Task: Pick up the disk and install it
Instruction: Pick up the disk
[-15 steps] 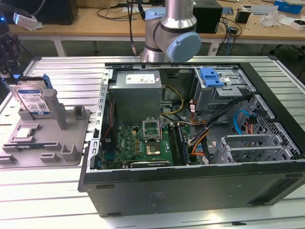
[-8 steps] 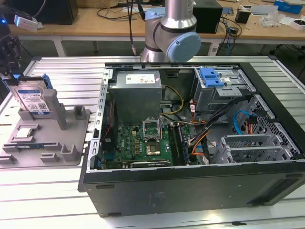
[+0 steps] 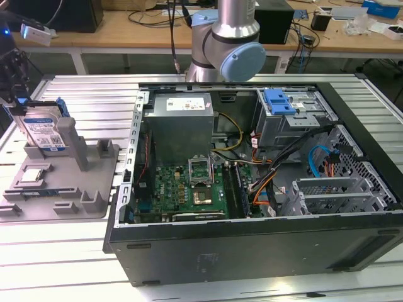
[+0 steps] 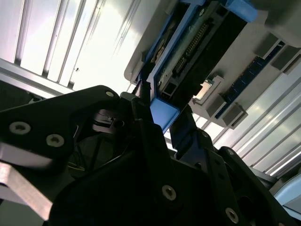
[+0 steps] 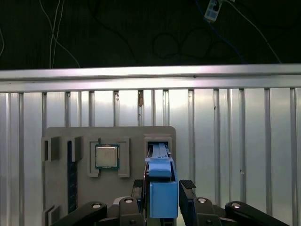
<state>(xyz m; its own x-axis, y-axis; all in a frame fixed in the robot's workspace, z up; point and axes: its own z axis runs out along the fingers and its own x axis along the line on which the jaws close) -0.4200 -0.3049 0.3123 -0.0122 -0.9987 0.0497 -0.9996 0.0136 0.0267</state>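
The disk (image 3: 43,131), a silver drive with a white-and-blue label and blue frame, stands on edge in a slot of the grey holder (image 3: 94,182) at the exterior view's left. My gripper (image 3: 20,100) hangs over its upper end. In the first wrist view the gripper (image 5: 162,186) is open, its black fingers (image 5: 187,186) flanking the disk's blue frame (image 5: 163,200) with a thin gap on one side. In the second wrist view the gripper (image 4: 162,113) straddles the blue end of the disk (image 4: 188,61).
A small square silver chip (image 5: 106,156) lies in a recess of the holder (image 5: 61,136) beside the disk. The open computer case (image 3: 252,251) is at centre and right, with a grey drive cage and blue latch plate (image 3: 280,100) at its back. The arm's column (image 3: 230,38) rises behind it.
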